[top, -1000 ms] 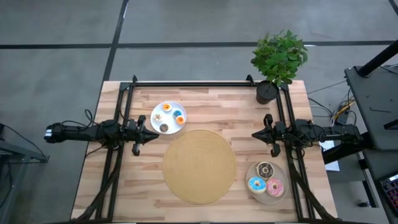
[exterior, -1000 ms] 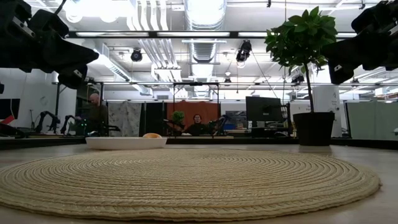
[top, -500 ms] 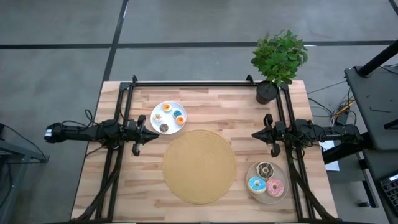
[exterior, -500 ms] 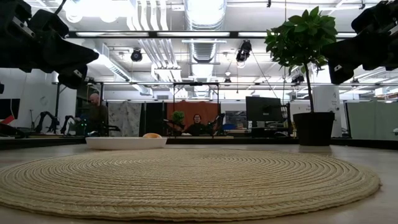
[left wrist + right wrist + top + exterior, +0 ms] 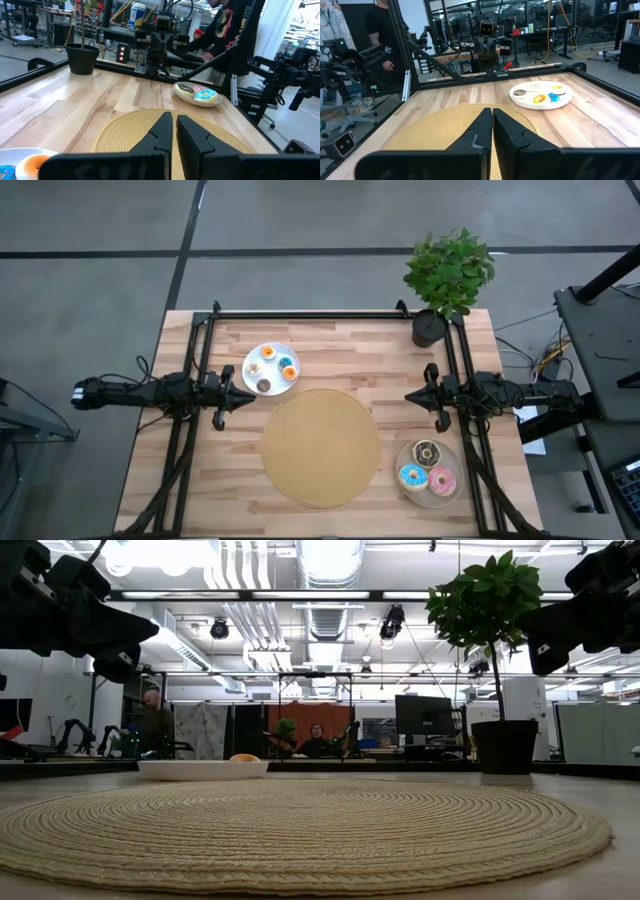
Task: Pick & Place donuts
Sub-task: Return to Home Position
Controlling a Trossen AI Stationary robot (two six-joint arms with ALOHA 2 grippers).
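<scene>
Step in hand: you are parking both arms. By my judgement the sorting is finished, because no donut lies on the woven mat (image 5: 320, 447) or on the bare surface (image 5: 350, 345).
Left claw (image 5: 240, 394): at about 10 o'clock from the mat centre, hanging above the surface. It is clenched on nothing; its own wrist view shows the fingers (image 5: 162, 131) nearly together.
Right claw (image 5: 412, 396): at about 2 o'clock from the mat, also clenched and empty.
Small donuts (image 5: 288, 370): in the white plate (image 5: 280, 350), at 11 o'clock from the mat and just beside the left claw.
Large donuts (image 5: 412, 476): chocolate, blue and pink, in the beige plate (image 5: 453, 458), just past 3 o'clock from the mat.
How to do it well: make only small, slow corrections at this height. Do not open the claws, and let both arms settle level, facing each other.
Risk: a low sweep of the left arm may push the white plate, so lift first if you must move.
</scene>
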